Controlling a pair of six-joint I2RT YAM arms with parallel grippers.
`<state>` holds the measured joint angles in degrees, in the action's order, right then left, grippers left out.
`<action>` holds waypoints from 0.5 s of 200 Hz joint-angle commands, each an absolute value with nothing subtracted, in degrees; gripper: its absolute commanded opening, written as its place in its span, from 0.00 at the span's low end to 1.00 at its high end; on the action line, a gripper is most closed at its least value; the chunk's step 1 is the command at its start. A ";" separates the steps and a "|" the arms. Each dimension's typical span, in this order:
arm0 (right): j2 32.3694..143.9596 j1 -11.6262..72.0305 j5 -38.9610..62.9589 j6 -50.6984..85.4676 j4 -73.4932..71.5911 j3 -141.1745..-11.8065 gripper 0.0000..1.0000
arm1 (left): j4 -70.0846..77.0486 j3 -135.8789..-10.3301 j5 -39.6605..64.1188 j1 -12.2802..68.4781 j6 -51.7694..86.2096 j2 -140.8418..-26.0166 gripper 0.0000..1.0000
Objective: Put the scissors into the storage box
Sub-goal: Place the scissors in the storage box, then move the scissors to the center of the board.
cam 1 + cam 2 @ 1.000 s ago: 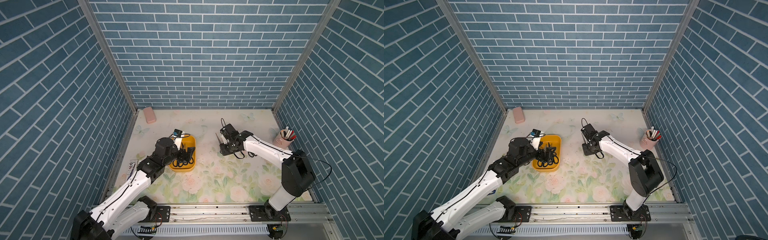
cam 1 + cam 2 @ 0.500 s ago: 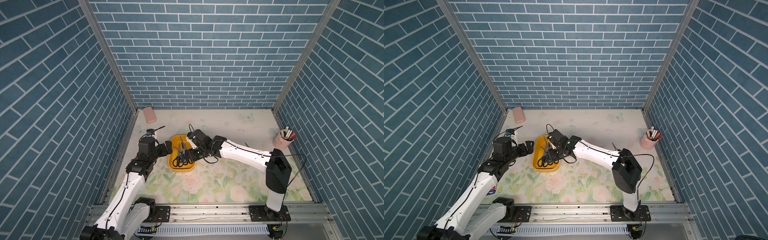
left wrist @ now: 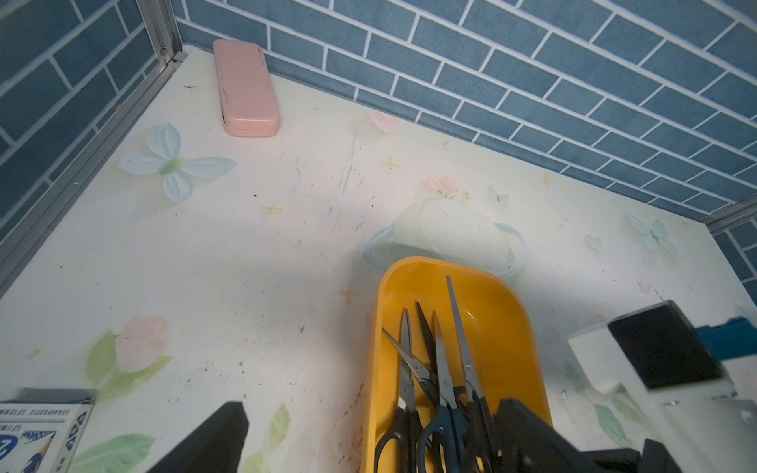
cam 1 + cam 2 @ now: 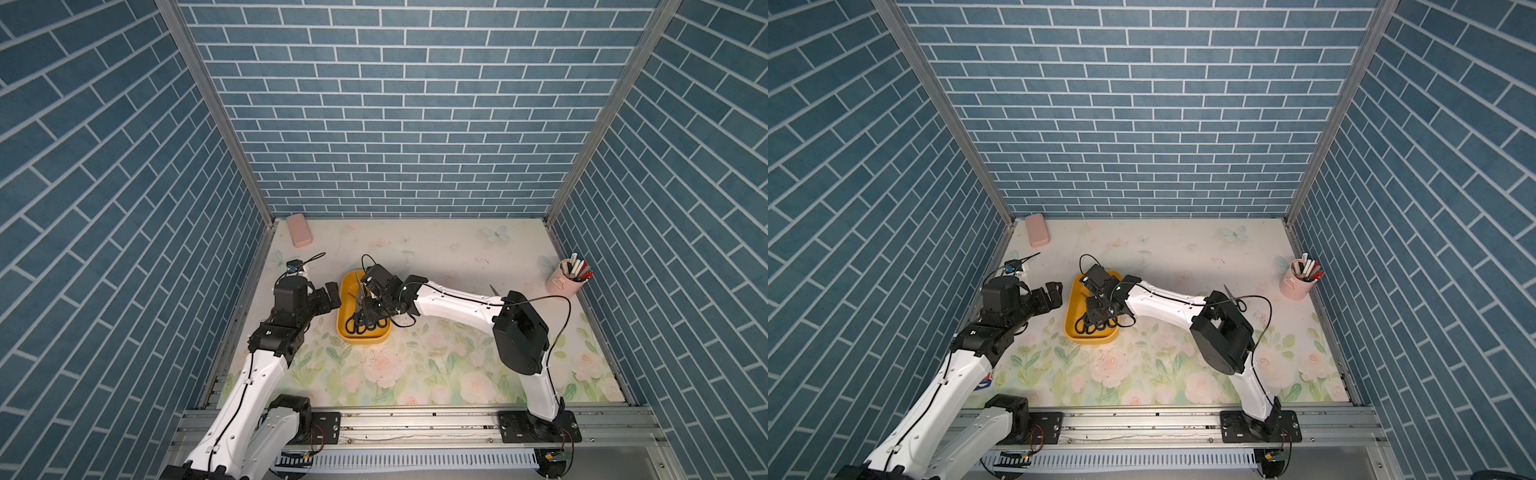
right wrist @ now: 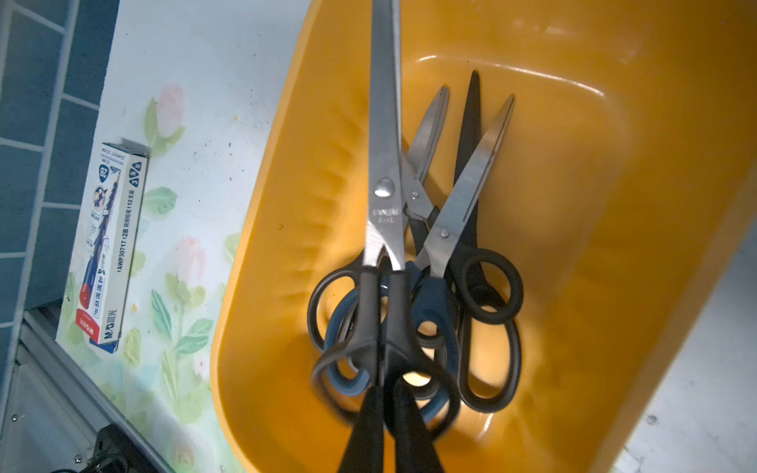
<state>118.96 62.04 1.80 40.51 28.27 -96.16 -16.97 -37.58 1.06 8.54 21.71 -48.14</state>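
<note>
1. My left gripper [image 4: 326, 296] stands wide open, empty, just beside the storage box [image 4: 368, 337].
2. My right gripper [image 5: 388, 388] straddles the handle of the long pair [image 5: 385, 164]; whether it pinches, I cannot tell.
3. The scissors [image 5: 450, 213] lie piled inside the box, handles toward me.
4. Far back, the pink case [image 4: 300, 230] sits in the corner.

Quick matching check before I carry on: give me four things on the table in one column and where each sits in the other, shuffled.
1. pink case
2. pen cup
3. pencil box
4. storage box

A. left of centre, holding scissors
B. far left corner
C. right edge of the table
D. flat along the left wall

Pairs: 1-B, 2-C, 3-D, 4-A
</note>
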 commanded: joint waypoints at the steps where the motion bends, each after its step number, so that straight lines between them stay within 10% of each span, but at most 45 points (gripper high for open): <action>1: 118.80 62.50 -0.97 40.22 29.09 -97.82 0.47 | -17.84 -38.08 0.28 8.18 22.34 -46.79 1.00; 68: 100.31 58.53 -22.04 33.96 31.67 -88.75 0.79 | -9.57 -42.11 13.32 10.59 23.44 -46.50 1.00; 100: 87.13 44.56 -17.05 32.18 29.26 -71.22 0.78 | -2.44 -46.32 8.47 31.92 18.10 -48.54 1.00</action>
